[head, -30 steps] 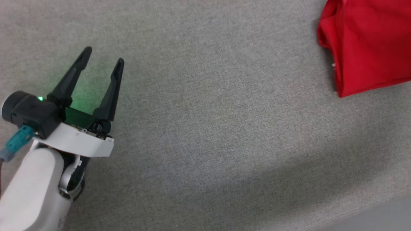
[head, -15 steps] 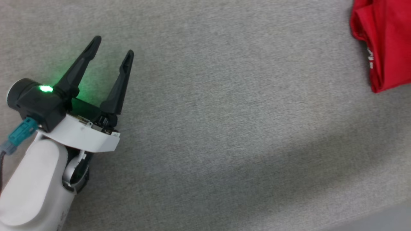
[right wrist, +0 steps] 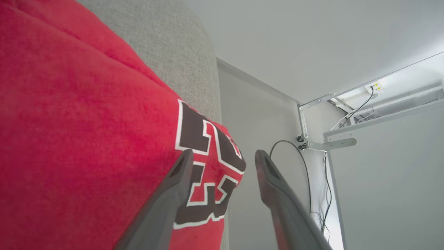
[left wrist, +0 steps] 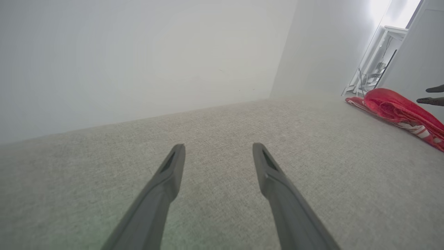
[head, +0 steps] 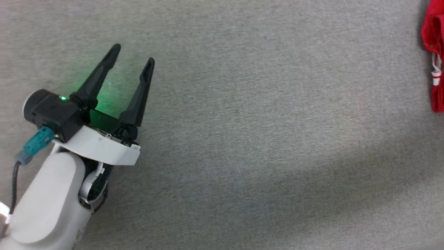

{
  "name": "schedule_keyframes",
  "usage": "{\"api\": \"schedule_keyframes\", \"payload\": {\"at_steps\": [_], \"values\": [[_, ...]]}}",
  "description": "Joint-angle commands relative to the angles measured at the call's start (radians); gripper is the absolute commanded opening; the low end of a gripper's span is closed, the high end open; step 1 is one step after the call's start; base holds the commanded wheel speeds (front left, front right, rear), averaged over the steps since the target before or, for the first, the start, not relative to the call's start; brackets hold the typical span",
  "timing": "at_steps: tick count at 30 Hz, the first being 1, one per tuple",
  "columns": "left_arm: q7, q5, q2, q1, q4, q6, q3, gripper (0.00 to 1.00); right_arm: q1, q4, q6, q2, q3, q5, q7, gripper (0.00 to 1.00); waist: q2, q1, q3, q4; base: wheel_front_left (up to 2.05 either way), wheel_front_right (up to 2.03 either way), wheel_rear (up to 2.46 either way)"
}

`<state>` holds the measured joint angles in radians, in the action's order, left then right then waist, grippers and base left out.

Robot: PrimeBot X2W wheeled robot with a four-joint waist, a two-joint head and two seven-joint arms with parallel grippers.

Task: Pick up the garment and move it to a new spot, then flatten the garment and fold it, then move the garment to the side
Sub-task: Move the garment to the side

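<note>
1. Now the red jersey-style garment [head: 436,31] with white-and-red striped trim lies bunched at the right edge of the grey fabric-covered surface [head: 260,121].
2. Its black, white-outlined number print [right wrist: 196,133] sits by that edge.
3. The right gripper [right wrist: 223,153] is close by the print, its dark fingers spread apart, grasping nothing.
4. The left gripper [head: 133,53] hangs well apart from the garment over the surface's left part, likewise released and empty.
</note>
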<state>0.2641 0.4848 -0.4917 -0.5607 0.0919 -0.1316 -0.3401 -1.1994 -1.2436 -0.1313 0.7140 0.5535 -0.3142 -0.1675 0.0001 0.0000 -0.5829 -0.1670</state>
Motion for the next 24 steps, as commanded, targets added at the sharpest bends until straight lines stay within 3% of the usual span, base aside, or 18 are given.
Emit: {"api": "schedule_keyframes", "payload": {"at_steps": [1,10,15,20,24], "values": [[-0.001,0.005,0.004,0.009,0.004,0.002,0.001,1.00,0.016,-0.011,0.001,-0.001,-0.014,-0.004,-0.012,1.00,-0.0001,0.0000,0.019,0.026,0.00,0.00,0.00],[-0.001,0.006,0.030,0.049,0.016,0.002,0.017,1.00,0.038,-0.036,0.001,-0.058,-0.141,-0.065,-0.067,1.00,-0.0001,0.0000,0.084,0.051,0.00,0.00,0.00],[-0.001,0.003,0.048,0.087,0.025,0.002,0.029,1.00,0.062,-0.039,0.001,-0.152,-0.284,-0.231,-0.071,1.00,-0.0001,0.0000,0.149,0.070,0.00,0.00,0.00],[-0.001,0.003,0.067,0.131,0.037,0.002,0.041,1.00,0.126,0.035,0.001,-0.229,-0.310,-0.349,-0.023,1.00,-0.0001,0.0000,0.218,0.101,0.00,0.00,0.00],[-0.001,0.001,0.081,0.174,0.046,0.002,0.054,1.00,0.213,0.143,0.001,-0.255,-0.278,-0.411,0.006,1.00,-0.0001,0.0000,0.279,0.131,0.00,0.00,0.00]]}}
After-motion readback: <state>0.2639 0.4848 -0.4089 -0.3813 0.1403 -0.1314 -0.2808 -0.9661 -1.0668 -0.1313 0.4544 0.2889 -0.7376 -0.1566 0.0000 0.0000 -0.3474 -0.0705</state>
